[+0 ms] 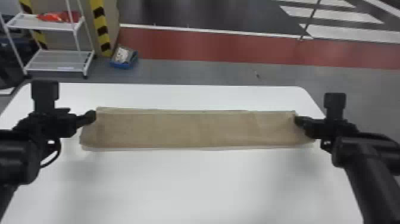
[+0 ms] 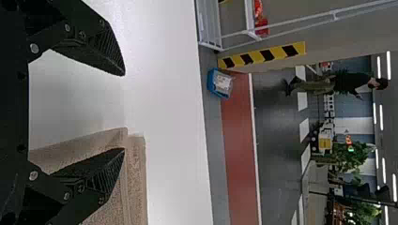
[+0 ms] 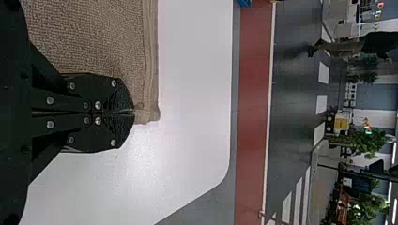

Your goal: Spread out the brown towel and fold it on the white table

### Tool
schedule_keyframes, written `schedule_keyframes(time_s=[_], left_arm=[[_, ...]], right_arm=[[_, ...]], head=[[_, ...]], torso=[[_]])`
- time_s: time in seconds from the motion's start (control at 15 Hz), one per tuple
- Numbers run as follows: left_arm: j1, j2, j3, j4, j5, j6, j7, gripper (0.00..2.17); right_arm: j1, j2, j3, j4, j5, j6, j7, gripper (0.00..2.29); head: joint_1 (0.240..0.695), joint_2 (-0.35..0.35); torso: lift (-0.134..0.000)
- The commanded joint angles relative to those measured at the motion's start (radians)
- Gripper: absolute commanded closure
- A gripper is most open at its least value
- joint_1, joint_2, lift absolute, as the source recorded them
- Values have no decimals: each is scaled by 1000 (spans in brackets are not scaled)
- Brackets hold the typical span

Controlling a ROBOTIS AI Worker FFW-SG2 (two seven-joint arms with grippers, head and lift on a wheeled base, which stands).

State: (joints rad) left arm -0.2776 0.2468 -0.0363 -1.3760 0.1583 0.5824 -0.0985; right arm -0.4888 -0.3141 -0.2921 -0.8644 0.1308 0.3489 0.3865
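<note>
The brown towel lies as a long folded strip across the white table. At its left end is my left gripper; in the left wrist view the left gripper stands open, one finger over the towel and the other over bare table. My right gripper is at the strip's right end. Seen from its own wrist, the right gripper has its fingertips together at the corner of the towel; whether cloth is pinched between them cannot be told.
The table's far edge runs behind the towel. Beyond it on the floor are a white shelf rack and a blue box at the back left. Bare tabletop stretches in front of the strip.
</note>
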Motion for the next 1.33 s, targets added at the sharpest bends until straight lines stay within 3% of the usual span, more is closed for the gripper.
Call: schedule_keyframes(time_s=[0.0, 0.33, 0.6, 0.67, 0.8, 1.0, 1.27], left_arm=[[-9, 2, 24, 0, 32, 28, -17, 522], [-38, -1, 42, 11, 61, 104, -93, 522], [-46, -3, 52, 17, 83, 126, -112, 562], [-46, -3, 53, 17, 89, 126, -118, 721], [-46, -1, 53, 17, 84, 135, -124, 812], [-40, -1, 56, 14, 87, 166, -122, 1298], [-29, 0, 64, 0, 92, 202, -132, 1335]], right_arm=[[-1, 1, 2, 1, 0, -3, 0, 1413], [-2, 1, -1, 1, 1, -6, 0, 1413], [-5, 0, -1, 1, 1, -6, 0, 1413], [-5, 0, -2, 1, 1, -6, 0, 1413], [-5, 0, -1, 1, 0, -6, 0, 1413], [-5, 0, -4, 1, 0, -3, 0, 1413], [-2, 0, -6, -1, 1, 0, 0, 1413]], head=[[695, -154], [695, -154], [695, -161], [695, -162], [695, -166], [695, -168], [695, -169]], torso=[[-124], [-124], [-124], [-124], [-124], [-124], [-124]])
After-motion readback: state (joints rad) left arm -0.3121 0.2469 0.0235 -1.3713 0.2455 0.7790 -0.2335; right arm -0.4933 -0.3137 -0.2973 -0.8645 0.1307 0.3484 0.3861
